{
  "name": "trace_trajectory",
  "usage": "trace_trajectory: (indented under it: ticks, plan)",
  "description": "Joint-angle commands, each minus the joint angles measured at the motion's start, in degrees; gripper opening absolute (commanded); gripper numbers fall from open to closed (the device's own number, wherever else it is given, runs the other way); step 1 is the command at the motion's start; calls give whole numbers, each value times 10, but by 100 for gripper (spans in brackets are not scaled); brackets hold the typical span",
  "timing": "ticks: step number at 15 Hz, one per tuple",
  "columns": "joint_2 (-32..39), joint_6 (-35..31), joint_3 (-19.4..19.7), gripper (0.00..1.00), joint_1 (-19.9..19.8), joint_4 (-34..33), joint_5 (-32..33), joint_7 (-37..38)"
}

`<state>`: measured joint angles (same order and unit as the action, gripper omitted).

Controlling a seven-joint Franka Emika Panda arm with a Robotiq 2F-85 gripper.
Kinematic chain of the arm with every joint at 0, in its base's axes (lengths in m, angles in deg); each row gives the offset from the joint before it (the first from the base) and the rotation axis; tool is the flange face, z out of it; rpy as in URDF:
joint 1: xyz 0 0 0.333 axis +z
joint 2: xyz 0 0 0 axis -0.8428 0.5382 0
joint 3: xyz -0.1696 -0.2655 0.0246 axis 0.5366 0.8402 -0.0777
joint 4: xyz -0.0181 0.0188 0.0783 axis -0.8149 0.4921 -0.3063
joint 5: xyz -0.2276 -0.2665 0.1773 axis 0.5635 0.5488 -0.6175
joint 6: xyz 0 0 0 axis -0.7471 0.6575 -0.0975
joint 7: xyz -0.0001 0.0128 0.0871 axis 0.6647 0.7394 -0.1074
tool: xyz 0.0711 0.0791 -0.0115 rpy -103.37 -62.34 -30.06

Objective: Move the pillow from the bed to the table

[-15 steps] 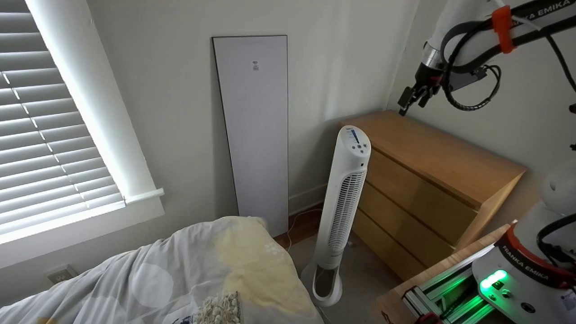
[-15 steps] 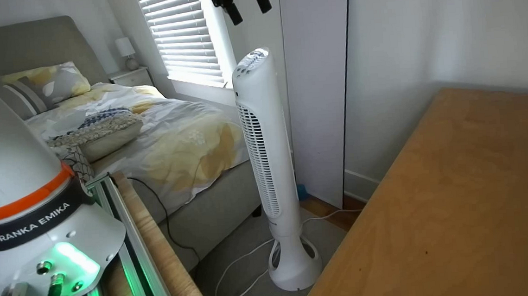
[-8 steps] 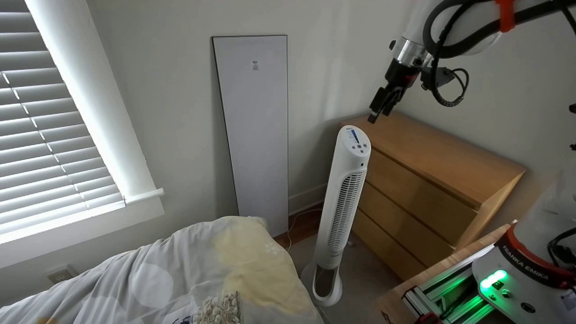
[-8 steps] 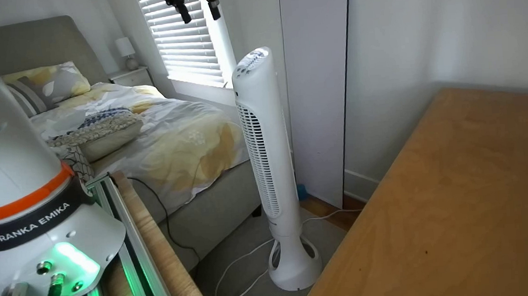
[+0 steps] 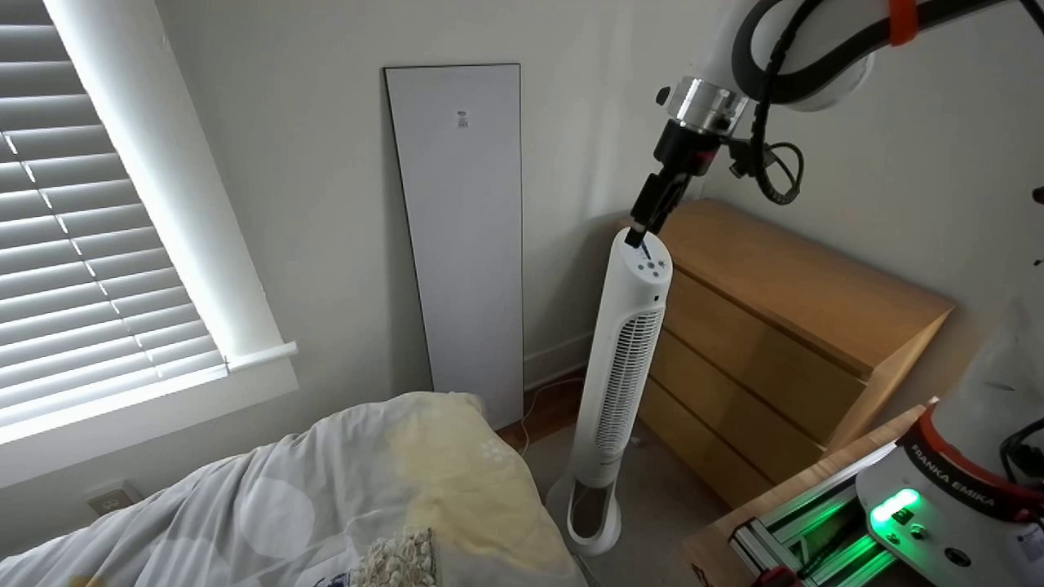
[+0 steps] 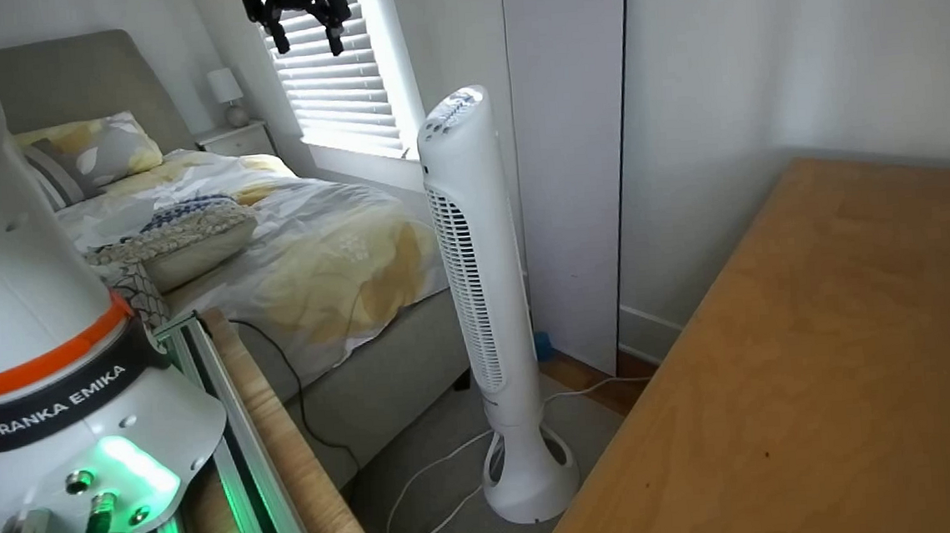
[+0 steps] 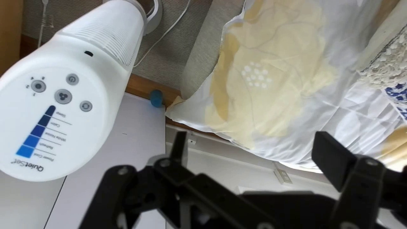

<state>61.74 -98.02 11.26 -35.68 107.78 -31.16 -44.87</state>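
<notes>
The pillow, beige with a shaggy fringe and a blue-and-white patterned part, lies on the bed [image 6: 336, 310] in an exterior view [image 6: 202, 242]. Only part of it shows at the bottom edge of an exterior view [image 5: 397, 561] and at the right edge of the wrist view [image 7: 391, 65]. My gripper [image 7: 250, 138] is open and empty, its fingers wide apart. In an exterior view the gripper [image 6: 309, 47] hangs high, well apart from the pillow. The wooden dresser top [image 6: 831, 342], the only table-like surface apart from the robot's base bench and the nightstand, also shows in an exterior view [image 5: 803, 273].
A white tower fan [image 6: 474, 258] stands between bed and dresser. In an exterior view the fingertips overlap its top [image 5: 648, 265]; contact cannot be told. The fan top [image 7: 60, 101] looms close in the wrist view. More pillows [image 6: 120, 147] lie by the headboard. A panel [image 5: 461, 244] leans on the wall.
My gripper has moved left in both exterior views, to the bed side of the fan, and is lower in one of them. It stays open. The pillow has not moved.
</notes>
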Motion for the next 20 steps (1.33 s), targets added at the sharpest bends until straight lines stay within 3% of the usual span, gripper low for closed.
trace_trajectory:
  ticks: [1, 4, 6, 9, 13, 20]
  plan:
    - [-1, 2, -8, 100, -12, -1, -4, -4]
    - [-1, 2, -8, 100, -14, -1, -4, -4]
    - [49, 7, -19, 100, 4, -33, -5, -25]
    - [103, -12, -33, 100, 44, -64, -64, -89]
    - [212, -19, -84, 100, 75, -130, -140, -144]
    - [420, -72, -181, 100, 67, -225, -132, -79]
